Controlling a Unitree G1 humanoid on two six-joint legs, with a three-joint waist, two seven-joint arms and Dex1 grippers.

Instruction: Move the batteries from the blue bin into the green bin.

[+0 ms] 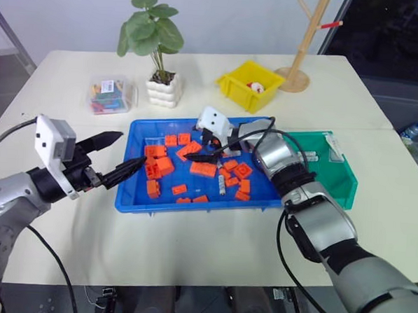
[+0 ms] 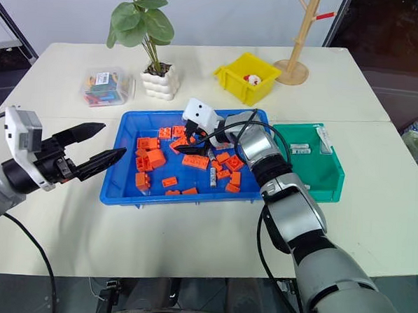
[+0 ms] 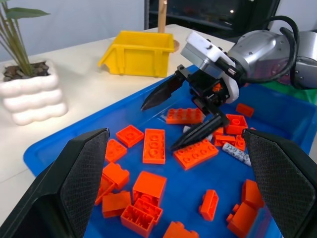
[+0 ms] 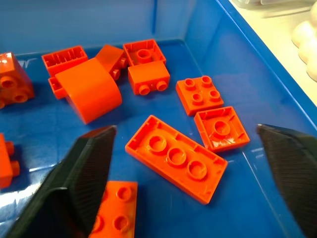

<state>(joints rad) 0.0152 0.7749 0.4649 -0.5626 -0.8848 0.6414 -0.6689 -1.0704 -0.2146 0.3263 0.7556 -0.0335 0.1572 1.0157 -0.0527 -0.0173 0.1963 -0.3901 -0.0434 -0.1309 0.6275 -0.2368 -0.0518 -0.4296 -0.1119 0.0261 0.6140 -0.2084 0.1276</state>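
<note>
My head cameras look down at the blue bin [image 1: 133, 203] at twelve o'clock; both wrist cameras view its orange bricks [image 4: 176, 157] closely.

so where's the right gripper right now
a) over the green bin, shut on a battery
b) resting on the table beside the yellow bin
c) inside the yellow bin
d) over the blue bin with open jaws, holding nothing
d: the right gripper hangs over the orange bricks in the blue bin, its jaws spread wide with nothing between them.
</note>
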